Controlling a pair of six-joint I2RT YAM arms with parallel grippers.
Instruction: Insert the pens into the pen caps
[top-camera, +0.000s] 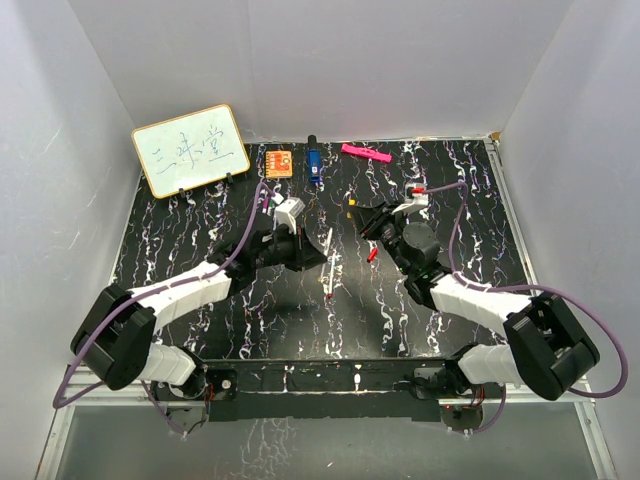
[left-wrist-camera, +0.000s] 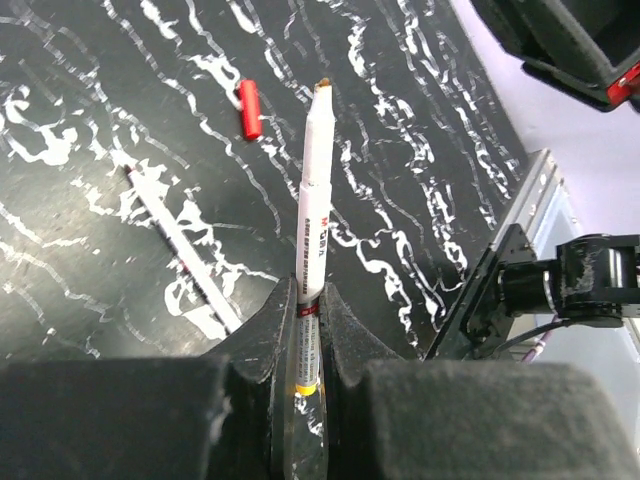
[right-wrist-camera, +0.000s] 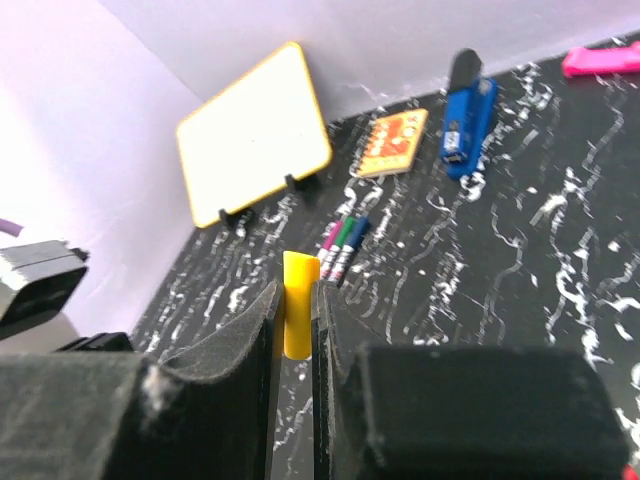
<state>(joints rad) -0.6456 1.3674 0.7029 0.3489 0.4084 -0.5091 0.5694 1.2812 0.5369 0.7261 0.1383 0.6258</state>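
Observation:
My left gripper (left-wrist-camera: 305, 295) is shut on a white-barrelled pen (left-wrist-camera: 312, 215) with a yellow rear end; its bare tip points up and away, toward a red pen cap (left-wrist-camera: 249, 108) lying on the table. A second white pen (left-wrist-camera: 180, 250) lies flat to the left of it. In the top view the left gripper (top-camera: 303, 248) is at mid-table, the lying pen (top-camera: 327, 270) is just right of it, and the red cap (top-camera: 372, 253) is farther right. My right gripper (right-wrist-camera: 297, 290) is shut on a yellow pen cap (right-wrist-camera: 298, 305) and held above the table; it also shows in the top view (top-camera: 367, 220).
Three capped pens (right-wrist-camera: 343, 245) (purple, green, blue) lie side by side beyond the yellow cap. A small whiteboard (top-camera: 190, 150), an orange square block (top-camera: 279, 162), a blue and black stapler (top-camera: 313, 165) and a pink bar (top-camera: 366, 153) stand along the back edge. White walls enclose the black marbled table (top-camera: 200, 230).

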